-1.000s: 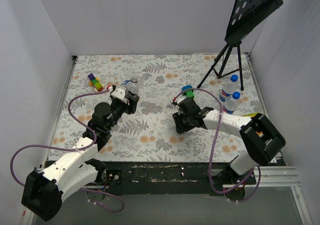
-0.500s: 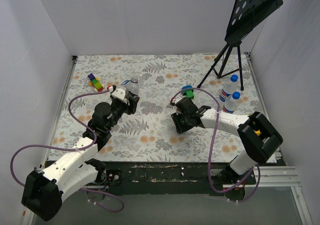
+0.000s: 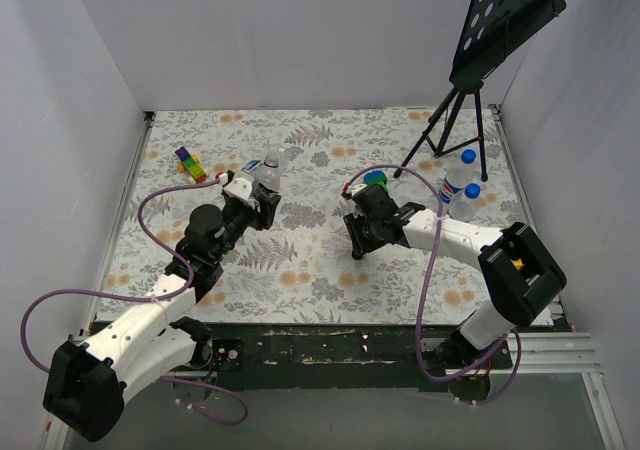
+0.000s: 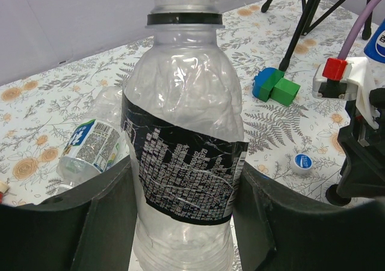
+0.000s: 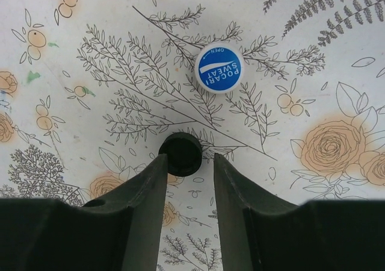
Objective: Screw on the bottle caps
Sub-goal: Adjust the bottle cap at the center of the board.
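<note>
Where the floral table [image 3: 300, 270] fills the top view, the left gripper [image 3: 258, 190], left of centre, is clamped on an upright, uncapped bottle [image 4: 183, 102]; a second bottle [image 4: 90, 147] lies just beside it, and two capped bottles [image 3: 458, 175] stand at right. In the right wrist view the right gripper [image 5: 189, 162] hangs with jaws apart, a black cap [image 5: 180, 152] at their mouth mid-frame, a blue cap [image 5: 219, 67] above it.
</note>
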Controlling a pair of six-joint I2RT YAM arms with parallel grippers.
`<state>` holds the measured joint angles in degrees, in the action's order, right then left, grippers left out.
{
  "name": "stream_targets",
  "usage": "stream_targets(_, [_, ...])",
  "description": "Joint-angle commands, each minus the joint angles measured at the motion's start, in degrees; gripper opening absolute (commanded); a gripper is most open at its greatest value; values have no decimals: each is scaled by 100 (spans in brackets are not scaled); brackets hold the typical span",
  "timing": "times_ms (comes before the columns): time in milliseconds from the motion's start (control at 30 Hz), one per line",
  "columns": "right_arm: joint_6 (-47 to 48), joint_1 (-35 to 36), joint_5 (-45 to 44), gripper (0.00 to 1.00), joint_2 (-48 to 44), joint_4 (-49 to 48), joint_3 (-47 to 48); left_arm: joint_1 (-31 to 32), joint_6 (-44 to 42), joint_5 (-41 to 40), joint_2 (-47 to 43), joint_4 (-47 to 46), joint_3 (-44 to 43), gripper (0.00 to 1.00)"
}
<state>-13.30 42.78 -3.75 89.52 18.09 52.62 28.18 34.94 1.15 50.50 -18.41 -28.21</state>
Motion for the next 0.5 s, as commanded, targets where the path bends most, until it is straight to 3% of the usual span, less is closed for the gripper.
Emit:
stream_targets(0, [56, 2, 41, 43, 127, -25, 240, -32, -5, 79, -23, -13, -185, 0])
stream_targets(200, [91, 54, 296, 42, 242, -42, 126, -24, 4, 87, -14, -13, -185, 0])
stream_targets(467, [91, 353, -169, 44, 452, 125, 125, -24, -4, 114, 4, -13, -194, 0])
